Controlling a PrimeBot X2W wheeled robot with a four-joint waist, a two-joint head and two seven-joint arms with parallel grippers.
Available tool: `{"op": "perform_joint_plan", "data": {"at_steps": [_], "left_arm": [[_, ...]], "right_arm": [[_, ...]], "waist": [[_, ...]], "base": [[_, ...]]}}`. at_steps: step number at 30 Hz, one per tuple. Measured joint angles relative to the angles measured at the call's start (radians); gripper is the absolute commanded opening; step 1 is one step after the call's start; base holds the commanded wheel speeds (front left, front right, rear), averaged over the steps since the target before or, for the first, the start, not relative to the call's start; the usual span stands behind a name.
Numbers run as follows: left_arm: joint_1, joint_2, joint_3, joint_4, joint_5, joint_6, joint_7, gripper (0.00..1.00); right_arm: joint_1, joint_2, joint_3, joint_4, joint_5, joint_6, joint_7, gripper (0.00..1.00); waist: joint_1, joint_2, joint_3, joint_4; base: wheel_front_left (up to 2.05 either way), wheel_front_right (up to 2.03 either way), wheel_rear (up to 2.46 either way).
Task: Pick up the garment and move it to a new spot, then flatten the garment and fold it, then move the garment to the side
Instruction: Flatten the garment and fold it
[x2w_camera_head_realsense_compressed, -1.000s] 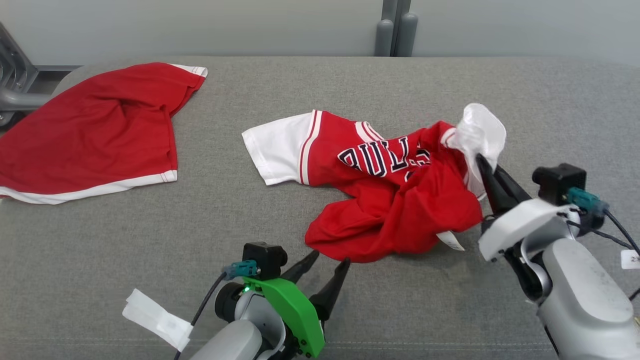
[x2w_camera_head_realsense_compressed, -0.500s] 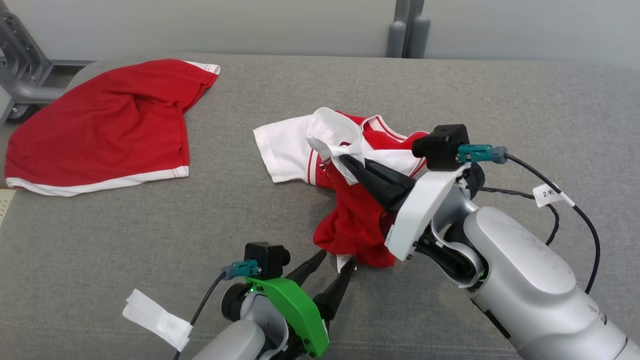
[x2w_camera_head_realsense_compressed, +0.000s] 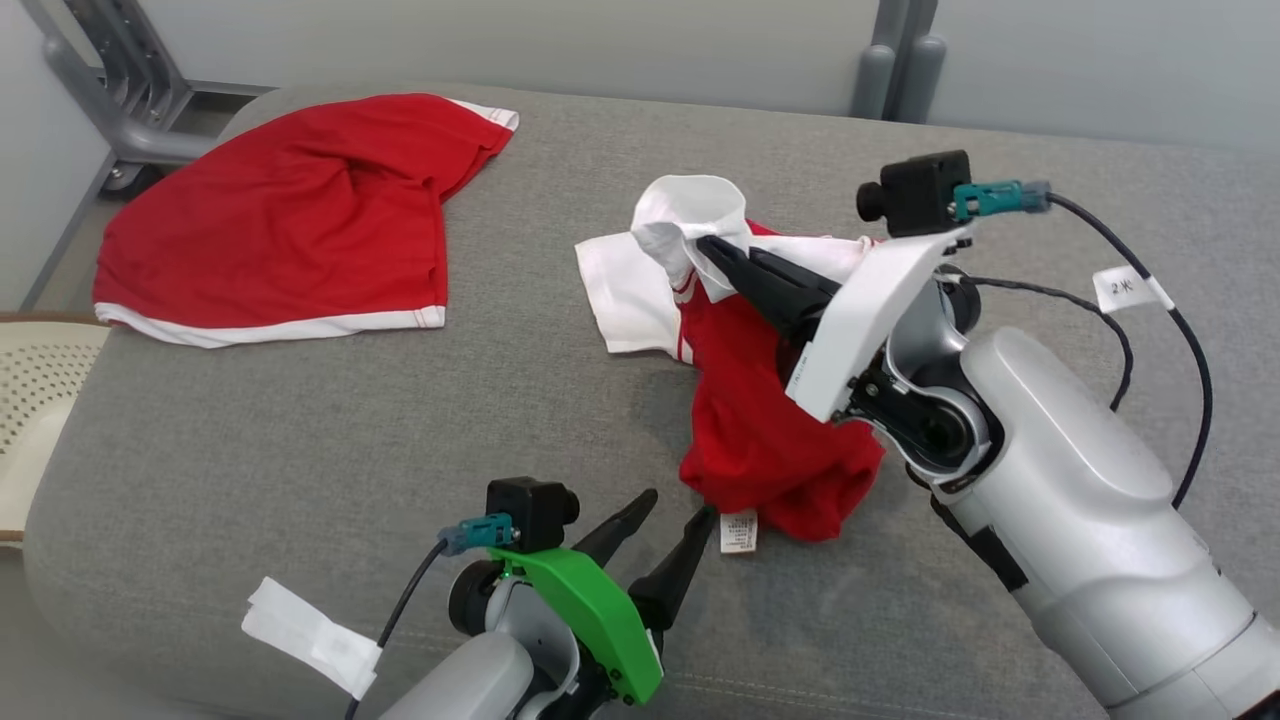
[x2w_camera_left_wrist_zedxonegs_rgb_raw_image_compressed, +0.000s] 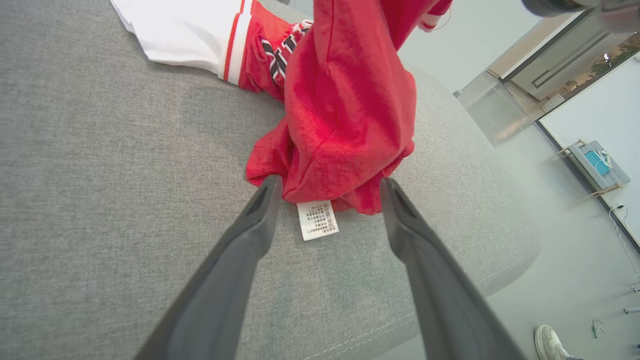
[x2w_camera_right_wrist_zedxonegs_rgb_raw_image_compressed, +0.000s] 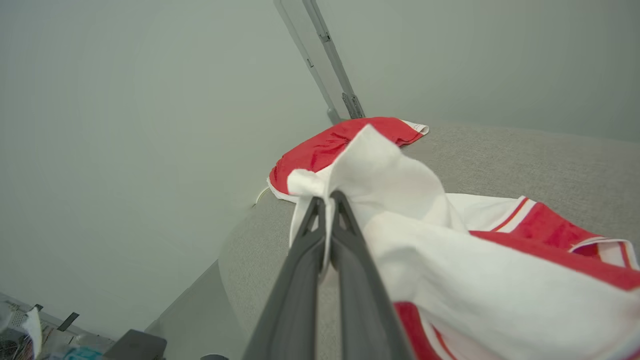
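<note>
The garment (x2w_camera_head_realsense_compressed: 760, 420) is a red jersey with white sleeves, bunched in the middle of the grey cushion. My right gripper (x2w_camera_head_realsense_compressed: 712, 247) is shut on one white sleeve (x2w_camera_right_wrist_zedxonegs_rgb_raw_image_compressed: 390, 185) and holds it lifted, the red body hanging below. The other white sleeve (x2w_camera_head_realsense_compressed: 625, 290) lies flat on the cushion. My left gripper (x2w_camera_head_realsense_compressed: 675, 505) stands open at the front, its fingertips (x2w_camera_left_wrist_zedxonegs_rgb_raw_image_compressed: 272, 182) on either side of the garment's lower hem (x2w_camera_left_wrist_zedxonegs_rgb_raw_image_compressed: 340, 170), apart from the fabric. A white care label (x2w_camera_left_wrist_zedxonegs_rgb_raw_image_compressed: 318, 219) lies between the fingers.
A second red garment (x2w_camera_head_realsense_compressed: 290, 220) with white trim lies flat at the cushion's far left. A metal frame (x2w_camera_head_realsense_compressed: 120, 90) stands beyond it. A cream perforated basket (x2w_camera_head_realsense_compressed: 35, 390) sits off the cushion's left edge. Bare grey cushion (x2w_camera_head_realsense_compressed: 300, 440) spreads left of my left gripper.
My right gripper has carried the white sleeve from the garment's right side leftward across it, bunching the jersey into a narrow hanging pile. The head camera has turned. The left gripper stays open.
</note>
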Motion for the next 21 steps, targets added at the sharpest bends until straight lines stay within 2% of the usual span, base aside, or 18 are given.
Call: {"op": "perform_joint_plan", "data": {"at_steps": [7, 15, 21], "left_arm": [[-0.015, 0.000, -0.036, -0.004, -0.035, 0.000, -0.014, 1.00], [-0.015, 0.000, -0.055, 0.018, -0.034, 0.010, -0.035, 1.00], [-0.013, 0.008, -0.020, 0.070, -0.014, 0.060, -0.084, 1.00]], "right_arm": [[-0.107, 0.049, 0.010, 0.022, 0.060, 0.000, 0.077, 0.00], [-0.241, 0.070, -0.103, 0.067, 0.093, -0.012, 0.032, 0.00], [-0.264, 0.046, -0.139, 0.169, 0.084, -0.022, 0.000, 0.00]], "waist": [[0.0000, 0.0000, -0.013, 0.065], [0.0000, 0.0000, -0.038, 0.151], [0.0000, 0.0000, -0.075, 0.191]], "base": [[0.00, 0.00, 0.00], [0.00, 0.00, 0.00], [0.00, 0.00, 0.00]]}}
